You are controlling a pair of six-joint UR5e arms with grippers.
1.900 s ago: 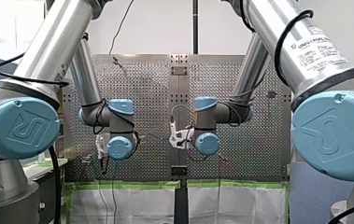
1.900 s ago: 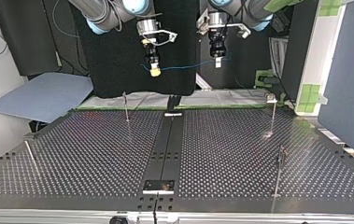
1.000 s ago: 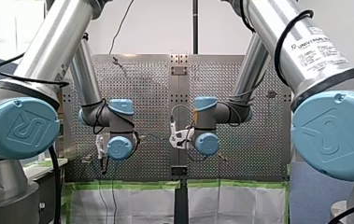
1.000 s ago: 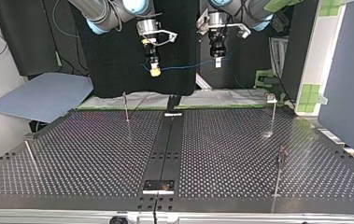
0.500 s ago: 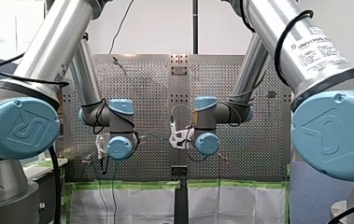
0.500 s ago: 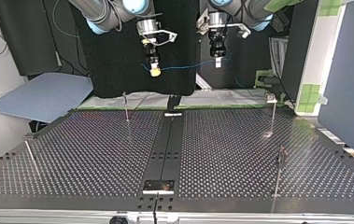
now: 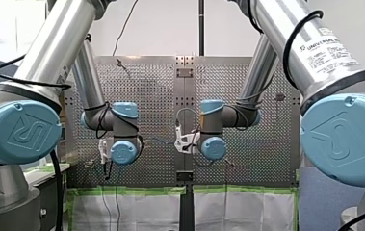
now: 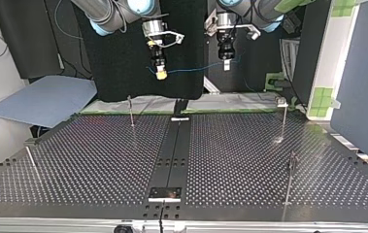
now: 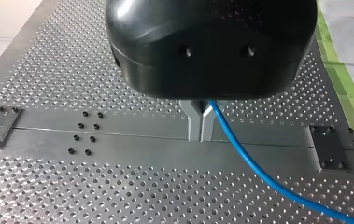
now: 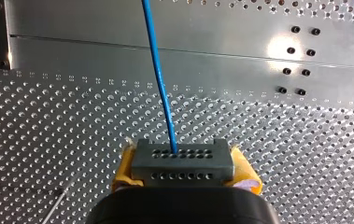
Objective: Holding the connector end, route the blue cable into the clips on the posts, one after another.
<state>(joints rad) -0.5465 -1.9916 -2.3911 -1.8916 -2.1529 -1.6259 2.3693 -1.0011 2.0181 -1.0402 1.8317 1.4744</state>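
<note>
view order: top view, read from its left to its right
leaning post [image 8: 32, 164]: a thin rod, tilted, near the left edge of the table [image 8: 99, 160]
second post [image 8: 131, 111]: upright near the table's far edge, below the right gripper and well apart from it
right gripper [image 8: 160, 74]: hangs in the air past the table's far edge, left of the middle; its yellow pads are clamped on the connector
connector [image 10: 182, 162]: a grey block with rows of small holes, held between the yellow pads, its holed face turned away from the gripper
blue cable [image 10: 159, 79]: comes out of the connector's holed face and runs straight ahead of the right gripper; in the top view it spans the air to the left gripper with a slight sag, high over the table and well apart from every post
left gripper [image 8: 226, 65]: right of the middle, about level with the right gripper; its metal fingers are pressed together with no gap and pinch the cable, which comes out beside them just under the black body and slants away over the table
far right post [image 8: 284, 119]: upright near the table's far right corner, with a small clip [image 8: 282, 102] at its top, below the left gripper and well apart from it
near right post [image 8: 291, 177]: upright, closer to the camera than the far right post, midway across the table's right half
</note>
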